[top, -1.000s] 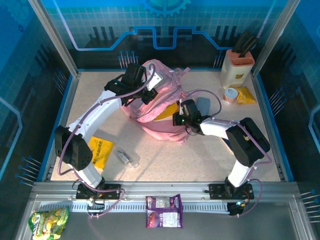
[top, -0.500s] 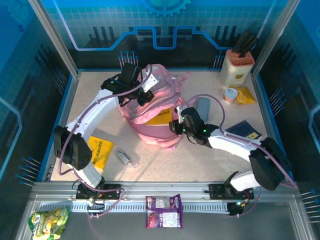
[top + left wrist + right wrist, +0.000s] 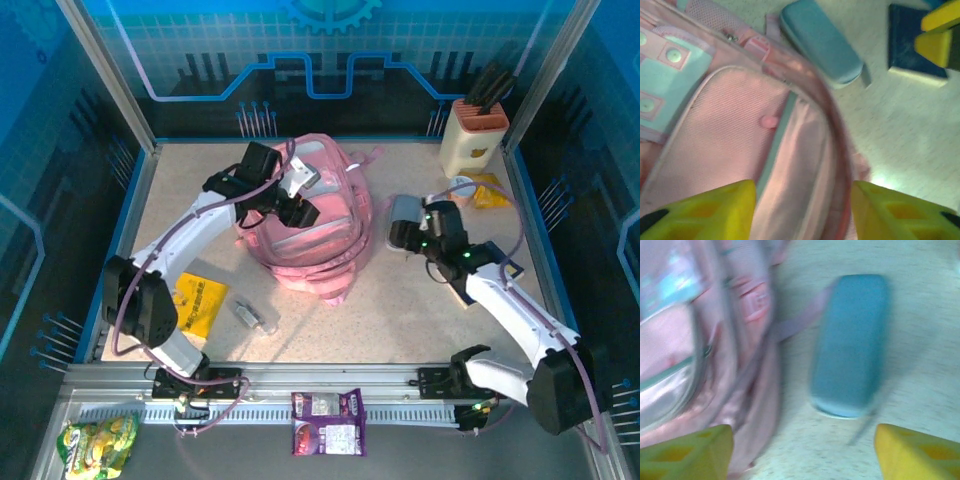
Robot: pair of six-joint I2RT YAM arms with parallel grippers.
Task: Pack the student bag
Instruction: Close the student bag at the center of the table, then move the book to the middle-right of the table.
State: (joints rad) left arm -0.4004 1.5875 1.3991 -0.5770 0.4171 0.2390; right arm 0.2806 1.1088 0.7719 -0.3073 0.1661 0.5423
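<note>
Top external: both released — left gripper (image 3: 300, 208) over the soft pink fabric backpack (image 3: 325, 250), right gripper (image 3: 402, 240) over a grey-blue pencil case (image 3: 404, 208).

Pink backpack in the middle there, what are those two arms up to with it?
Two robot arms are packing the soft pink fabric backpack. The left gripper hovers open over its front pocket. The right gripper, also open, hangs above a grey-blue oblong pencil case lying on the table beside the backpack, not yet gripped.
</note>
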